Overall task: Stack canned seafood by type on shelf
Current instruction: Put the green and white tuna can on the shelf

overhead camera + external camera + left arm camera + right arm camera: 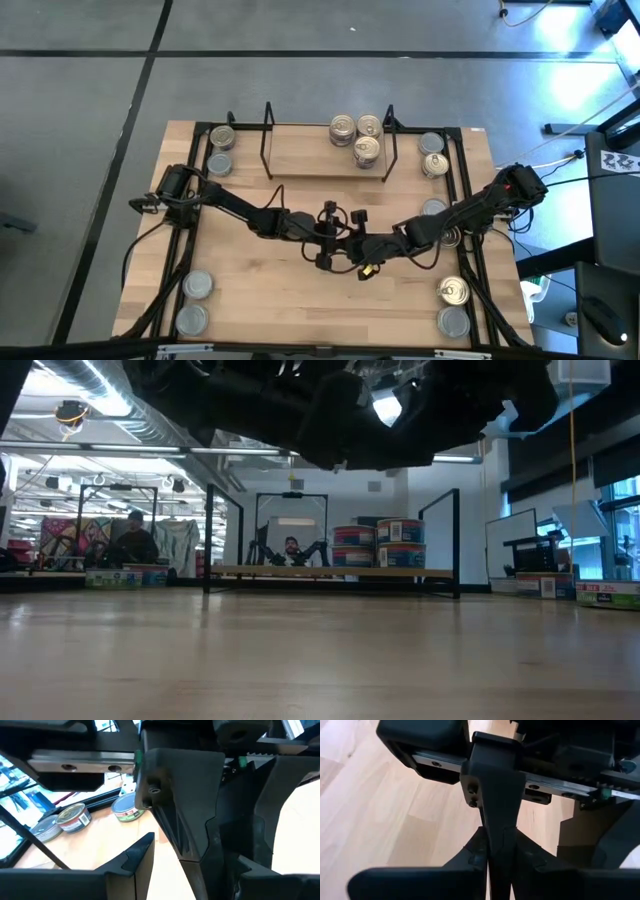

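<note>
High view, left to right. Two tins at the table's far-left corner; two at the near-left. Left gripper at table centre, fingers apart, empty. Right gripper just beside it, fingers together, empty. Shelf at the far edge: at least four tins clustered at its right end, at least one stacked. More tins far right, others near right. Judged rigid, light, smooth-walled; grip across the side wall.
</note>
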Robot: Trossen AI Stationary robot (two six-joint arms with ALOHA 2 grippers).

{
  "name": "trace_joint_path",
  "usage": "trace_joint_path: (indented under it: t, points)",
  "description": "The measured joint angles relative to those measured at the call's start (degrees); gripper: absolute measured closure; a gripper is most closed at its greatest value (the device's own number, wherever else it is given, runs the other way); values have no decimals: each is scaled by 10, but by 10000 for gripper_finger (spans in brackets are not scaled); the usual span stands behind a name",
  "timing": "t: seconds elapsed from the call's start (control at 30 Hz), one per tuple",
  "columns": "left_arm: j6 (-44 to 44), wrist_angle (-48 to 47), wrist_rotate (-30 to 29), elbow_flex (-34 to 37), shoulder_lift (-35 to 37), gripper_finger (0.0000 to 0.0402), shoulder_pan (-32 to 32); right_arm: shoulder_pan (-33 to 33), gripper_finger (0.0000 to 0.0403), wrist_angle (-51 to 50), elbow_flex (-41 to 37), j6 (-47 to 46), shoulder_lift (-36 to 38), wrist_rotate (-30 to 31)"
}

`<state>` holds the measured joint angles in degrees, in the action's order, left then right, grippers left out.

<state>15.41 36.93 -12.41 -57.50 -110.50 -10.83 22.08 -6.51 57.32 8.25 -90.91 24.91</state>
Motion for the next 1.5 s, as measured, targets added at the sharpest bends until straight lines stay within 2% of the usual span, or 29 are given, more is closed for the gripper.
trace_joint_path:
  t: [0.17, 0.33, 0.77, 0.97, 1.33, 1.4, 1.5]
  points:
    - [17, 0, 1, 0, 0, 257, 0, 0, 357, -2, 0, -16, 0, -9]
    - [-15, -1, 0, 0, -1, 257, 0, 0, 357, -3, 1, -20, 0, -16]
    - [-13, -2, -3, 1, -1, 257, 0, 0, 357, -6, 1, -19, 0, -19]
    - [-26, -3, 1, 2, -2, 257, 0, 0, 357, -8, 1, -68, 0, -47]
    - [-111, 19, 10, 4, -4, 256, -1, 0, 357, -10, 1, -158, -1, -90]
    - [-133, 19, 9, 4, -4, 256, -1, 0, 349, -12, 2, -169, -1, -96]
    - [-141, 8, -1, 4, -4, 256, 0, -1, 308, -18, 2, -175, -1, -94]
